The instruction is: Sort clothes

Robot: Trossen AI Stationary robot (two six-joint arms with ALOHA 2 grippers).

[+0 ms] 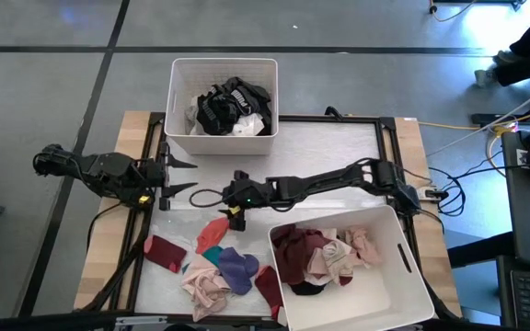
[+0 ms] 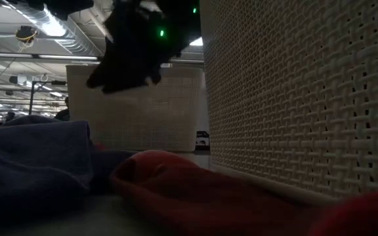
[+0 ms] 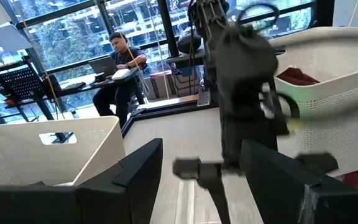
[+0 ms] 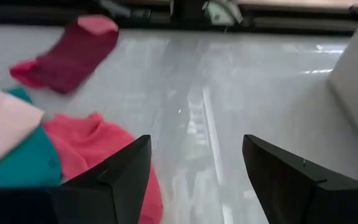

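Two dark fingers of the right gripper (image 4: 194, 171) fill the near edge of the right wrist view, spread apart with nothing between them, and bare table (image 4: 241, 93) shows through the gap. Just beside them, on the side away from the near bin (image 1: 412, 276), lies a coral-red garment (image 4: 98, 149), with a teal piece (image 4: 23, 165) and a pale pink piece (image 4: 2, 127) touching it and a maroon piece (image 4: 67, 59) farther off.

The step in hand appears to be picking the next garment from the loose pile (image 1: 214, 267) beside the near bin. It would be done well if the spread fingers were shifted sideways over the coral-red garment, away from the near bin, before being lowered, since at present they are aimed at bare table. A raised fold should be pinched rather than a flat edge, and only one layer taken, so that the teal piece is not dragged along.

In the high view the right arm is stretched from the far side of the near bin across the table, its gripper pointed down above the pile's upper edge. The left gripper (image 1: 180, 176) is held spread and empty, well apart from the near bin, beside the far bin (image 1: 178, 101), which holds black and white clothes (image 1: 228, 108). Maroon and pink clothes (image 1: 325, 257) already lie in the near bin.
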